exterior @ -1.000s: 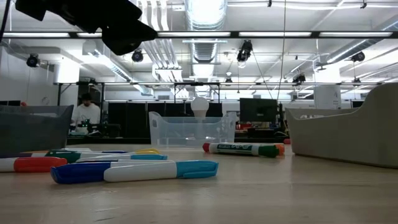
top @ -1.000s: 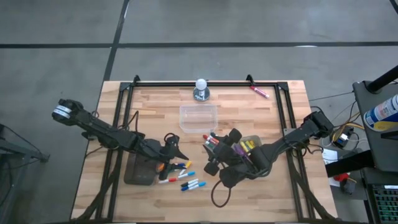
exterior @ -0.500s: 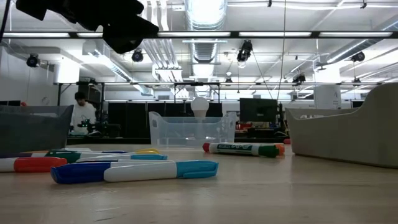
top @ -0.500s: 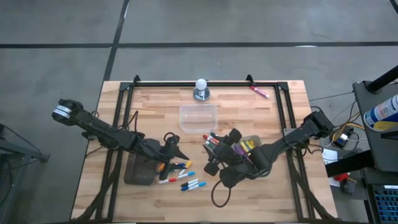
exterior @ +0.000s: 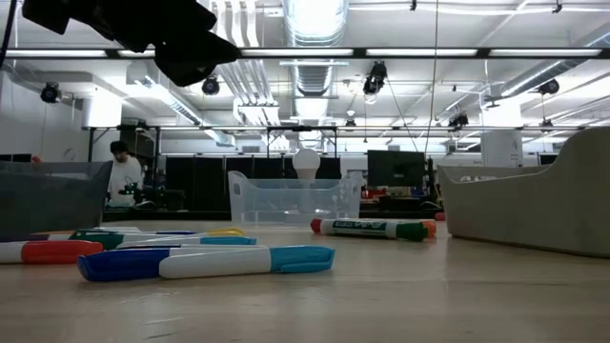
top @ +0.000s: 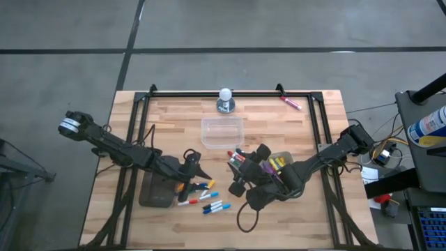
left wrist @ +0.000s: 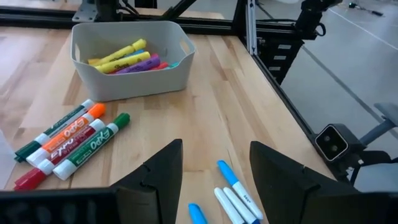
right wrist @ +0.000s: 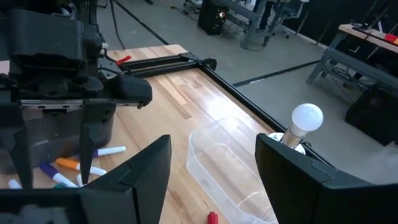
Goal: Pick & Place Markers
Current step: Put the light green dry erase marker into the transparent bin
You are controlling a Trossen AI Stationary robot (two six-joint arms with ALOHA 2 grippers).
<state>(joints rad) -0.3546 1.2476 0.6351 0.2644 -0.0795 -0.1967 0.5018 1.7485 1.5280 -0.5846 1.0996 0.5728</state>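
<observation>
Only left wrist: yellow markers (left wrist: 121, 53) in white tub (left wrist: 134, 78) | low: hidden

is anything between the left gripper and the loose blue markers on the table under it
Nothing visible. In the left wrist view the open left gripper hangs over bare wooden table with the blue-capped white markers lying between its fingers, uncovered. The four larger markers and the grey tub lie beyond them, off the path.

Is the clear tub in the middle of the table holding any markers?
No, the clear tub looks empty from above; the markers lie on the table.
</observation>
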